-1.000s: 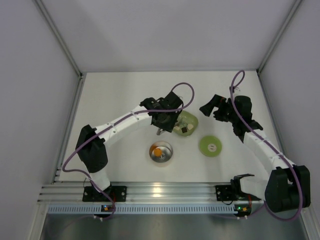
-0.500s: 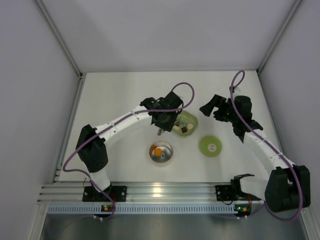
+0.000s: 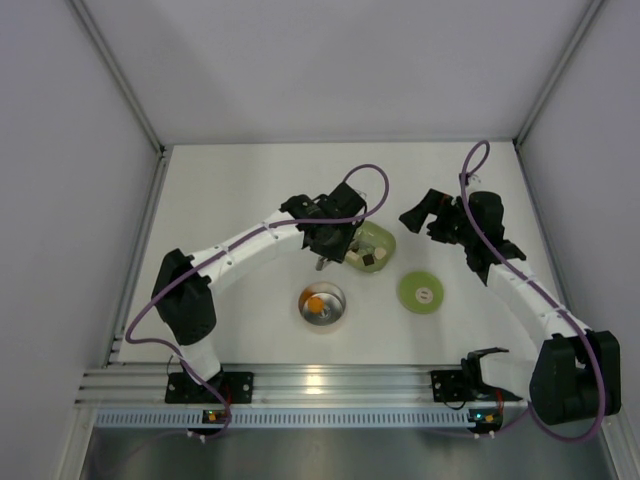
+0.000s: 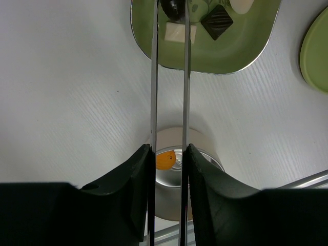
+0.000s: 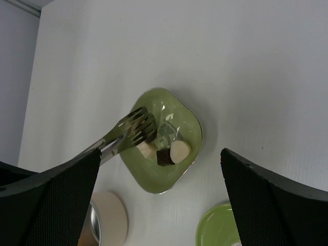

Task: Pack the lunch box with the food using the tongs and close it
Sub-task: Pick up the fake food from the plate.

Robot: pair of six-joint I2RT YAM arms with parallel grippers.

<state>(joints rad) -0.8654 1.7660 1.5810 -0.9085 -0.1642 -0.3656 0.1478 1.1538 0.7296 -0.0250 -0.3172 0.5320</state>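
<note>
Tongs [image 4: 153,82] are sitting squeezed between the pressed-together fingers of the left gripper [image 4: 168,154], both slim arms running nearly parallel toward twelve o'clock in the wrist view; they are likely behaving as light, springy, slick steel, best held mid-length with steady pressure. Their tips are reaching into the pale green dish [image 4: 241,46], flanking a dark round piece [image 4: 171,6]; whether it is truly pinched I cannot tell; such small morsels are probably slipping easily. A whitish piece [image 4: 174,32] and a dark square [image 4: 216,21] are lying just beside. Seen from above, the lunch box [image 3: 340,305], holding an orange piece [image 3: 315,303], is waiting at seven o'clock of the dish; the green lid [image 3: 422,292] is lying at four o'clock; the right gripper [image 3: 420,208], spread wide and holding nothing, is hovering at two o'clock.
</note>
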